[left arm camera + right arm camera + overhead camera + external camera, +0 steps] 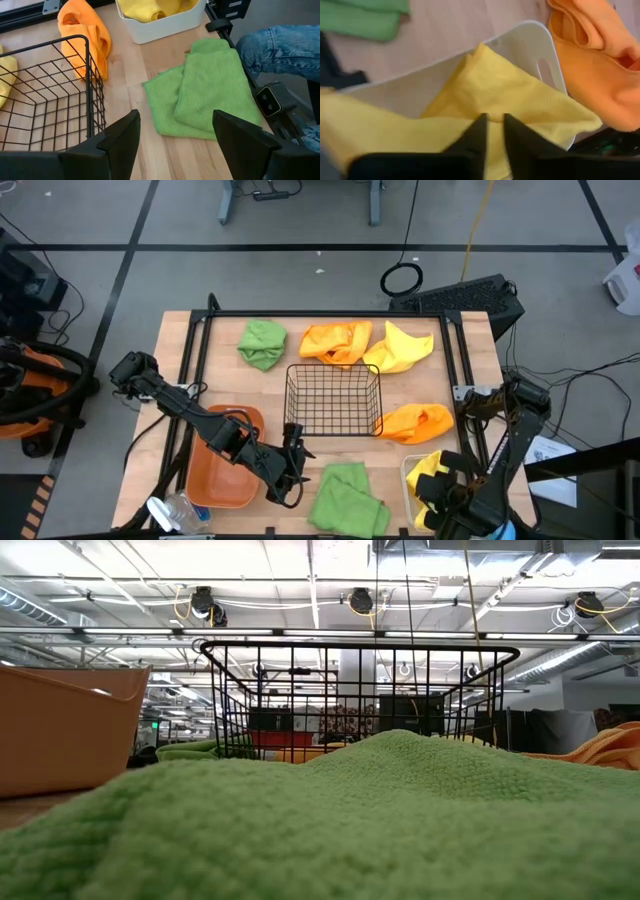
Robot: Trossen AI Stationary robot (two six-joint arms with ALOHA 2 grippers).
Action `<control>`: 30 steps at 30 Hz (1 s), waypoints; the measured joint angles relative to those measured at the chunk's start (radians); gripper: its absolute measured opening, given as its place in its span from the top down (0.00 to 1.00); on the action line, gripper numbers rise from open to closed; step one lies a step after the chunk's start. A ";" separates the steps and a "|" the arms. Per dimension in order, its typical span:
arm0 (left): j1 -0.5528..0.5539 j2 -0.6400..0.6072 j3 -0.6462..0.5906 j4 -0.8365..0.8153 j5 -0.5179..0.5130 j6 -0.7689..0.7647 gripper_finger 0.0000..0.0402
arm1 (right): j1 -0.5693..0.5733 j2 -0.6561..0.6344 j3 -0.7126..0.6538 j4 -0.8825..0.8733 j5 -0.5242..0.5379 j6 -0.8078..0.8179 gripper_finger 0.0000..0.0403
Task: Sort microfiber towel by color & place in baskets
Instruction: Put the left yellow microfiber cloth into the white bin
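My left gripper (290, 465) is open, high over the table between the orange bin (222, 465) and a folded green towel (345, 498). In the left wrist view the towel (210, 92) lies flat just ahead of the spread fingers. My right gripper (493, 127) is over the white bin (412, 480) at the near right, shut on a yellow towel (510, 95). Lying on the table are a second green towel (262, 343), an orange towel (337, 342) and a yellow towel (402, 348) along the far side, and another orange towel (415, 422) right of the black wire basket (333, 400). My right gripper pinches a raised fold of the yellow towel (492, 112) between its two fingers, coming from above. The rest of the towel lies in the white bin (530, 37), and one part drapes up close past the fingers (380, 130). One layer or several, I cannot tell.
The wire basket (55, 90) stands close beside my left gripper. A clear plastic object (175, 510) lies at the near edge by the orange bin. A person's denim-clad leg (280, 45) shows beyond the near table edge. Bare wood lies between the basket and the near green towel.
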 joint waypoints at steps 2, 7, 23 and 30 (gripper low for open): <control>0.000 0.000 0.000 0.000 0.000 0.000 0.37 | -0.001 0.000 -0.050 0.026 -0.002 -0.034 0.97; 0.000 0.000 0.000 0.000 0.000 0.004 0.37 | 0.000 0.000 -0.191 0.149 -0.075 -0.040 0.98; 0.064 0.000 0.000 0.000 -0.013 0.008 0.37 | -0.006 -0.001 -0.430 0.466 -0.079 -0.095 1.00; 0.070 0.000 0.000 0.000 -0.012 0.007 0.37 | -0.006 -0.037 -0.364 0.388 -0.086 -0.111 1.00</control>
